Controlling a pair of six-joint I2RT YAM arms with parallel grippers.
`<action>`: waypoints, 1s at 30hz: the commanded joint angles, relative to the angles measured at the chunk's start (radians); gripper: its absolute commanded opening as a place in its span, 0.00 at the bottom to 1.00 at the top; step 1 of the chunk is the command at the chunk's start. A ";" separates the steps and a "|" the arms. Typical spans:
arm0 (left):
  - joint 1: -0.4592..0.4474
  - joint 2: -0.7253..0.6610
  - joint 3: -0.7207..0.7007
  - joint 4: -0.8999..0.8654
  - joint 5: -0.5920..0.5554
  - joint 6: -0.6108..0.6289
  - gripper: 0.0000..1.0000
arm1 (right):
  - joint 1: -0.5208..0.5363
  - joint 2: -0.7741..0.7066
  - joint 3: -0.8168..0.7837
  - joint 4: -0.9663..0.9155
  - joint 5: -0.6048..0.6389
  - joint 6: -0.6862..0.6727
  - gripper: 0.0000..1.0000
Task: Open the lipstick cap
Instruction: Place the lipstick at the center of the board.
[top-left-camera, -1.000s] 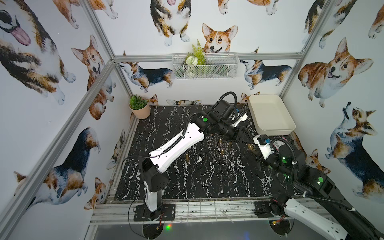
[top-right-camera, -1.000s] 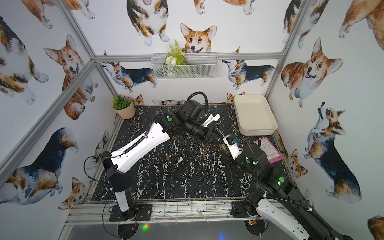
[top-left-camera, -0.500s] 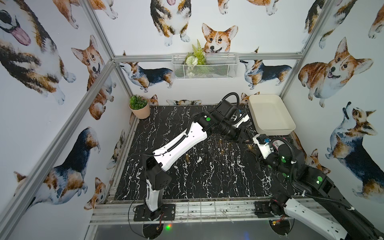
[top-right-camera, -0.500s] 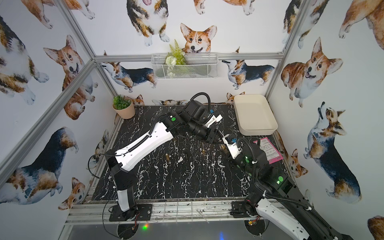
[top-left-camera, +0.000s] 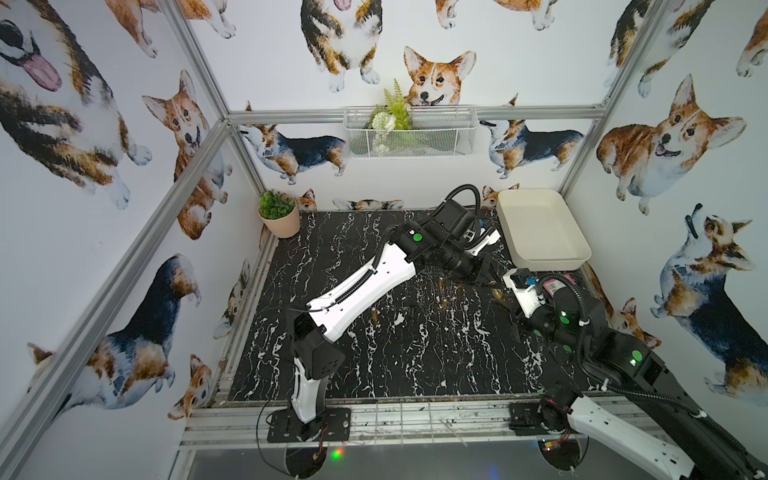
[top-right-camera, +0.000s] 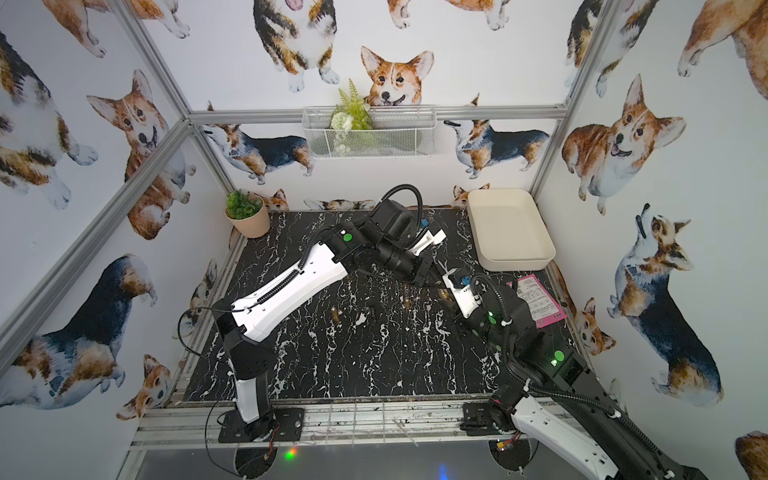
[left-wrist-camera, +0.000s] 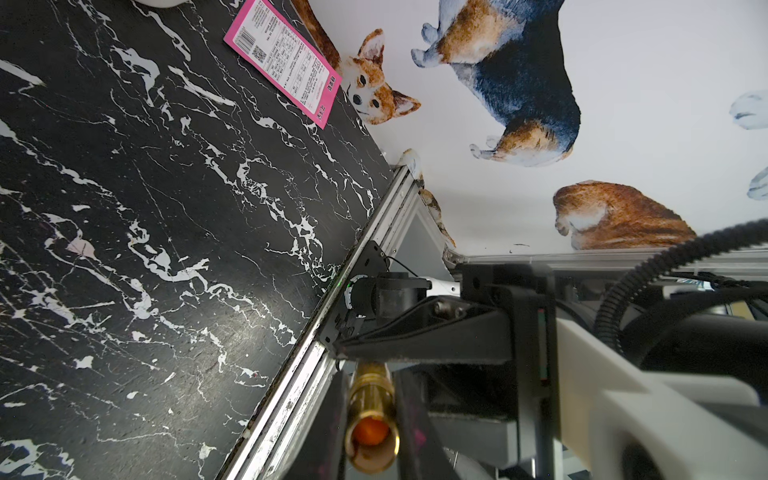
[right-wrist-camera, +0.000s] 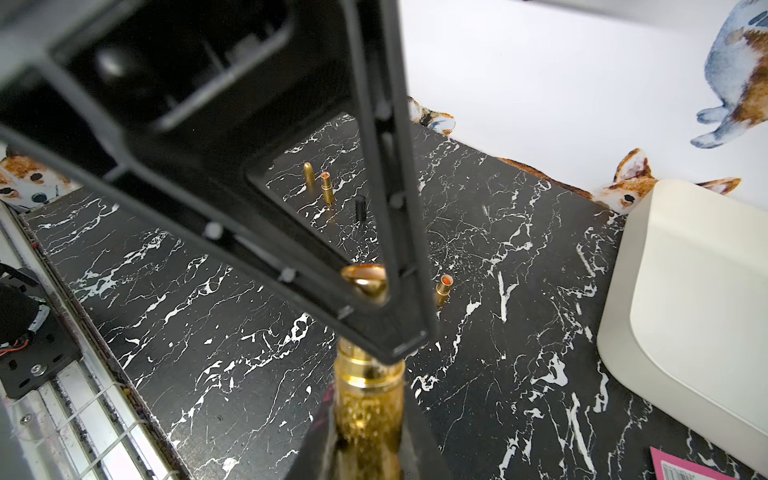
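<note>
A gold lipstick (right-wrist-camera: 368, 399) spans the gap between both grippers, above the right side of the black marble table (top-left-camera: 374, 353). My right gripper (right-wrist-camera: 368, 409) is shut on its glittery gold body below a ringed band. My left gripper (left-wrist-camera: 370, 384) meets it from the other side, with a dark finger pressed on each side of the lipstick (left-wrist-camera: 372, 411). The end facing the left wrist camera is a gold rim with orange inside. I cannot tell the lipstick cap apart from the body. In a top view the left gripper (top-left-camera: 490, 277) and right gripper (top-left-camera: 505, 301) nearly touch.
Loose gold pieces stand mid-table: a bullet-shaped one (right-wrist-camera: 308, 172), one with an orange tip (right-wrist-camera: 326, 187), another with orange inside its rim (right-wrist-camera: 444, 286), and a small black cylinder (right-wrist-camera: 360, 208). A white tray (top-left-camera: 540, 232) fills the back right corner, with a pink card (left-wrist-camera: 286, 58) beside it. A potted plant (top-left-camera: 278, 214) stands back left.
My left arm has reached further right to the right gripper, and its jaws have closed in on the lipstick. The right arm has stayed put.
</note>
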 joint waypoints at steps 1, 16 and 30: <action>-0.001 0.002 0.011 -0.029 0.011 0.018 0.20 | 0.002 0.000 0.009 0.036 0.017 0.004 0.00; 0.000 0.018 0.042 -0.049 0.015 0.021 0.15 | 0.002 -0.008 0.002 0.043 0.045 0.004 0.28; 0.007 0.008 0.045 -0.043 -0.007 0.013 0.15 | 0.001 -0.028 0.009 0.018 0.062 0.012 0.48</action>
